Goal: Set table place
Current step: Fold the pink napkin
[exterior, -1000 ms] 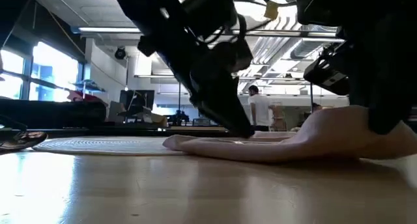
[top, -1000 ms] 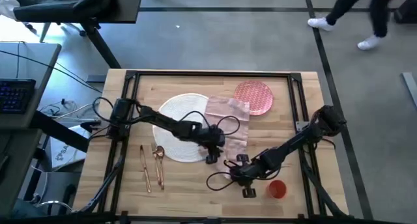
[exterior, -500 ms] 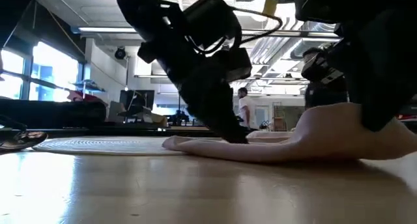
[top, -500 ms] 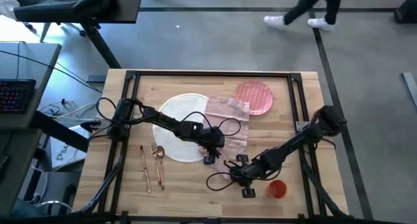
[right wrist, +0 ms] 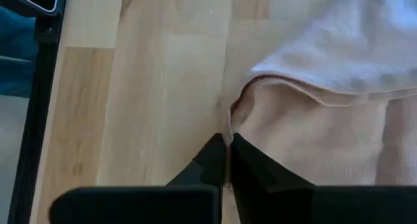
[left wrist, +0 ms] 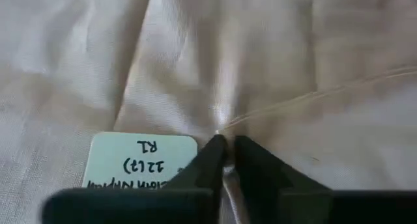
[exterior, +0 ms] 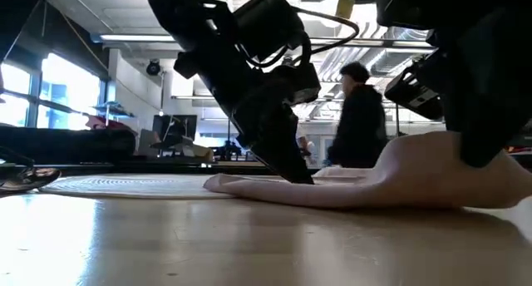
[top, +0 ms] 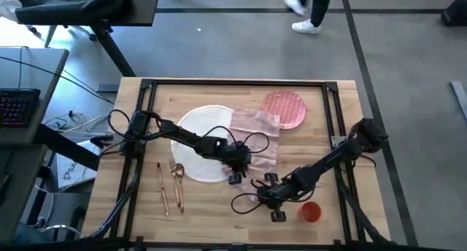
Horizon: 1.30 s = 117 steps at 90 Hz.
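Both arms are matte black, jointed, with loose black cables looping off them; each end effector has slim dark tapered fingers.

Left claw [left wrist: 225, 160] and right claw [right wrist: 227, 160] both pinched closed, arms reaching inward.

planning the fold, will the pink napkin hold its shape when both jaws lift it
Probably not: the napkin already lies in soft folds and humps, so it should sag. The left gripper and right gripper pinch thin cloth, likely light but prone to slipping.
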Each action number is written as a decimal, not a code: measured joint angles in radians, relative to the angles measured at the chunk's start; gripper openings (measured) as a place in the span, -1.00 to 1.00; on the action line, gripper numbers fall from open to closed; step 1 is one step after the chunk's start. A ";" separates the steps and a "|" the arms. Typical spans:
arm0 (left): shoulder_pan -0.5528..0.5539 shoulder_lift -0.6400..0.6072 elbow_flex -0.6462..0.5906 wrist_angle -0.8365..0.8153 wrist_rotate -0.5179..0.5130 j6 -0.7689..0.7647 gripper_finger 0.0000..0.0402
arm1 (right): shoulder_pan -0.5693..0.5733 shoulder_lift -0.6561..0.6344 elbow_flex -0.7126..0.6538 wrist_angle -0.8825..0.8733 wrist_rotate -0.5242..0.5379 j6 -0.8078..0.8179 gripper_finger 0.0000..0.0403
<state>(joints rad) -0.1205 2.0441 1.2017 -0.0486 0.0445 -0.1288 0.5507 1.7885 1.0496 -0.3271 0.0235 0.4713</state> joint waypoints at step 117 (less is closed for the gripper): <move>-0.152 -0.120 0.000 -0.195 -0.030 0.034 -0.16 | 0.029 0.000 0.000 -0.011 0.082 0.108 -1.00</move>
<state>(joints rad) -0.2728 1.9244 1.2015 -0.2433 0.0145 -0.0948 0.5797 1.7885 1.0500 -0.3386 0.1051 0.5791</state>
